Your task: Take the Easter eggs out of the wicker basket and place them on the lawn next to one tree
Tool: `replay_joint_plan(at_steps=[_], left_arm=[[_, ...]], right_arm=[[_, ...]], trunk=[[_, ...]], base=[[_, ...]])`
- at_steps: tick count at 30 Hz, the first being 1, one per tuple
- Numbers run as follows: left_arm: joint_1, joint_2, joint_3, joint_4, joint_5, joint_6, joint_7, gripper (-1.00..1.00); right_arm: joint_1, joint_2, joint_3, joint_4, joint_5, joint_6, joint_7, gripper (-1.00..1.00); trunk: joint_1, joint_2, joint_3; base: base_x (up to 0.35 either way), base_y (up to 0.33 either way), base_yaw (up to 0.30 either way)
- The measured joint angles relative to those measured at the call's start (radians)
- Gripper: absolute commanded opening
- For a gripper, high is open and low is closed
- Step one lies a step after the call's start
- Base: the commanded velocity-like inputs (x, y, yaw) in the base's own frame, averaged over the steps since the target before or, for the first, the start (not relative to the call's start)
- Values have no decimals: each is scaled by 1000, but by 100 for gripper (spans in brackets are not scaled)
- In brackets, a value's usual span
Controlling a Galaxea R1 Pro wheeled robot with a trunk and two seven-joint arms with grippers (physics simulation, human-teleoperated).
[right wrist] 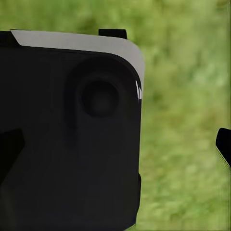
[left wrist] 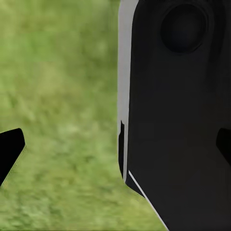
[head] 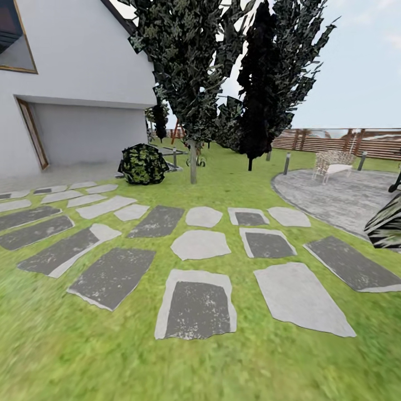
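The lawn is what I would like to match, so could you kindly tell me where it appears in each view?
Head view: the lawn fills the foreground and runs between the grey paving stones towards the trees.
Left wrist view: the lawn is a blurred green area beside a dark robot casing.
Right wrist view: the lawn lies beside and beyond a similar dark robot casing.
Shared landmark: the mottled green grass itself.

A glossy black, rounded robot body panel [left wrist: 178, 120] carries a pale grey edge strip. Its face holds a shallow round recess. Black finger tips [left wrist: 9, 149] are wedge-shaped.
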Motion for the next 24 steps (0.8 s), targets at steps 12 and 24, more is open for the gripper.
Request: replay_joint_plan(at_steps=[12, 24], left_arm=[[0, 0, 0, 0, 0, 0, 0, 100], [0, 0, 0, 0, 0, 0, 0, 100]], right_arm=[[0, 0, 0, 0, 0, 0, -1, 100], [0, -1, -1, 0, -1, 0, -1, 100]], trunk=[[0, 0, 0], [0, 0, 0]], base=[[335, 67, 0], [335, 68, 0]])
